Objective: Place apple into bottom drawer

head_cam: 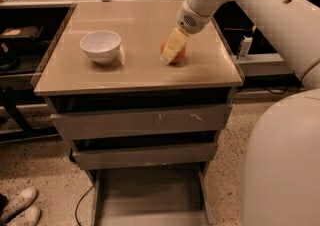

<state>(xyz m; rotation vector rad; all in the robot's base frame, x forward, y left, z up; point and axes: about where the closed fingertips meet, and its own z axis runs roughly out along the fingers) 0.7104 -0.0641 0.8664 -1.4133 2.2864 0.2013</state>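
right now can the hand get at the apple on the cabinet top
Probably yes. The hand is right at the apple on the cabinet top, with nothing between them; the white bowl sits well apart.

One apple (181,57) and one white bowl (101,46) sit on the single cabinet top (135,72), with one gripper (171,54) down at the apple. Below are two shut drawer fronts (140,122) and one open bottom drawer (150,192). Two white shoes (20,208) lie at lower left.
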